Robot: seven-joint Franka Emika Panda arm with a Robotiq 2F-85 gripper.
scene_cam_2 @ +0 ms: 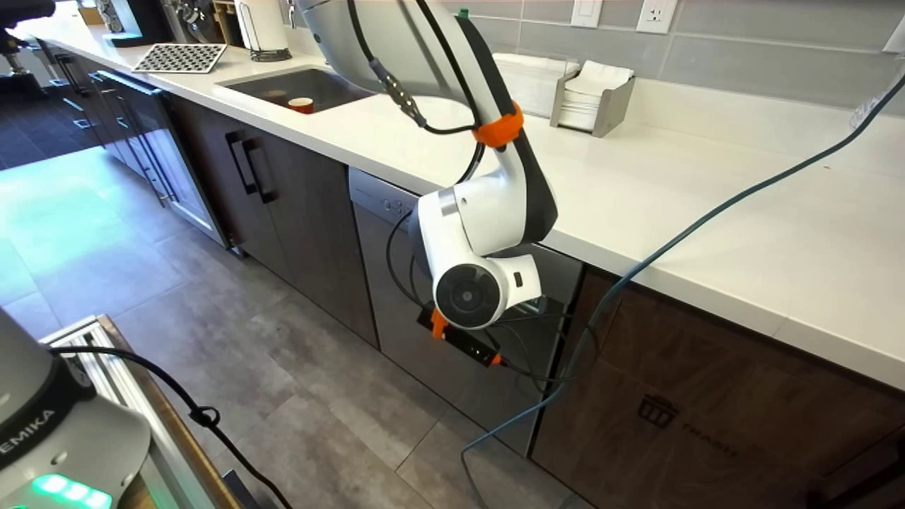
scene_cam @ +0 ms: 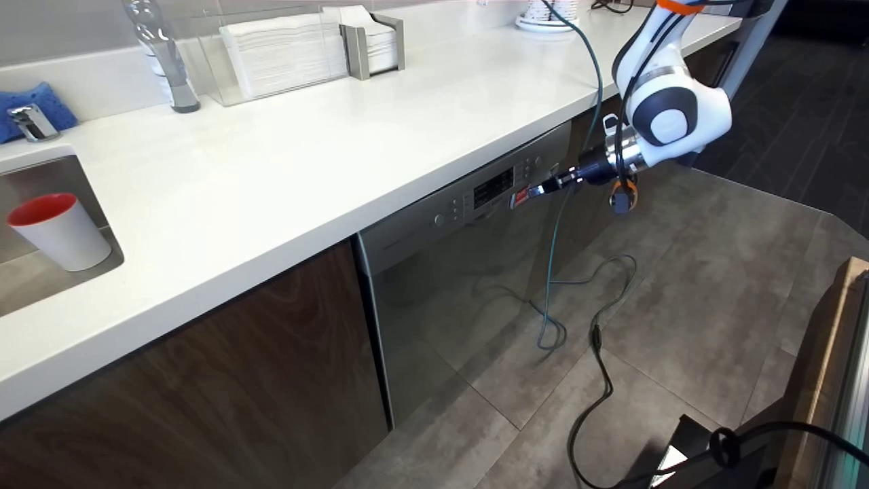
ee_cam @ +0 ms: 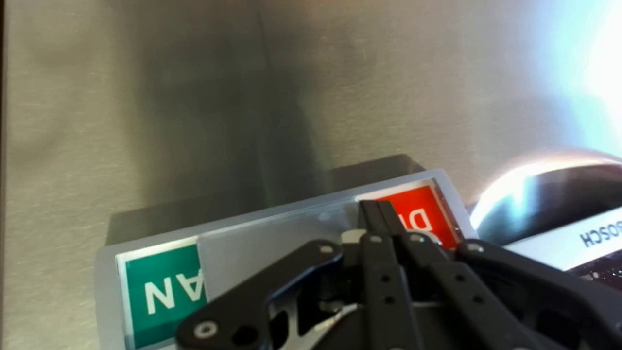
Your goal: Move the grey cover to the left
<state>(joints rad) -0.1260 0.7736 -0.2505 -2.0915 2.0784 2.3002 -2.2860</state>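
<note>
Hand (ee_cam: 378, 208) closed at the sign (ee_cam: 108, 291), contact with the grey cover (ee_cam: 272, 243) unclear. The cover sits between the green panel (ee_cam: 155, 266) and the red panel (ee_cam: 413, 198), perhaps part-way; leftward travel over the red likely remains.

Both exterior views overlook the counter (scene_cam: 312, 170); the wrist view closely faces the dishwasher (ee_cam: 311, 102).

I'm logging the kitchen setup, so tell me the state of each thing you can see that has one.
Grey cover: midway, green panel and red panel both partly showing.
Gripper: shut.
Dishwasher: shut.
Two-door cabinet: shut.
Trash cabinet: shut.
Cup: mouth up in the sink, contents hidden.
Napkins: stacked.
Paper towel roll: upright.
Robot base lights: lit.
</note>
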